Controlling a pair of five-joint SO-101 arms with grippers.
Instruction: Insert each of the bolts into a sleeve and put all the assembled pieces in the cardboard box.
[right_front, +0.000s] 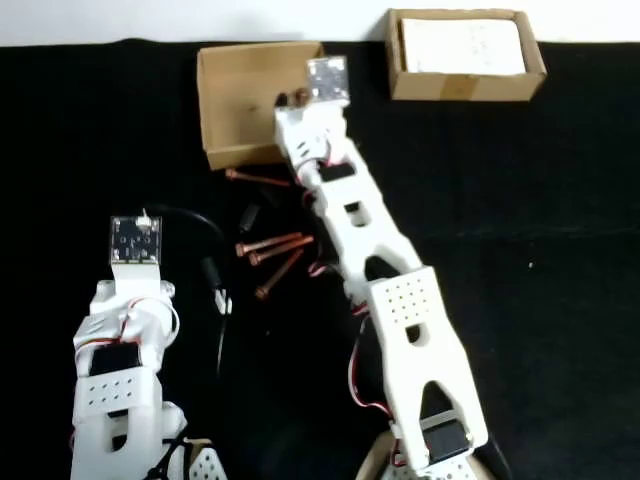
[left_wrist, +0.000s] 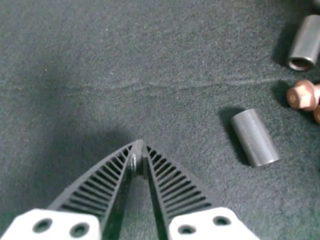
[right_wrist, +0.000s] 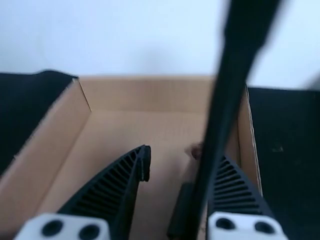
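Observation:
My right gripper (right_wrist: 187, 172) hangs open over the cardboard box (right_wrist: 125, 125). Between its fingers, on the box floor, lies a dark sleeve (right_wrist: 179, 215) with a copper bolt head (right_wrist: 194, 151) at its end, partly hidden by a black cable (right_wrist: 230, 95). From above, the right arm (right_front: 335, 190) stretches to the box (right_front: 240, 110). Several copper bolts (right_front: 275, 247) lie loose on the black cloth just in front of the box. My left gripper (left_wrist: 138, 149) is shut on nothing, low over the cloth. Beside it lie two grey sleeves (left_wrist: 255, 137) (left_wrist: 304, 42) and a bolt head (left_wrist: 301, 95).
A second cardboard box (right_front: 465, 85) with a white sheet inside stands at the back right. The left arm (right_front: 125, 330) sits at the front left, with black cables (right_front: 215, 270) trailing beside it. Black cloth covers the table.

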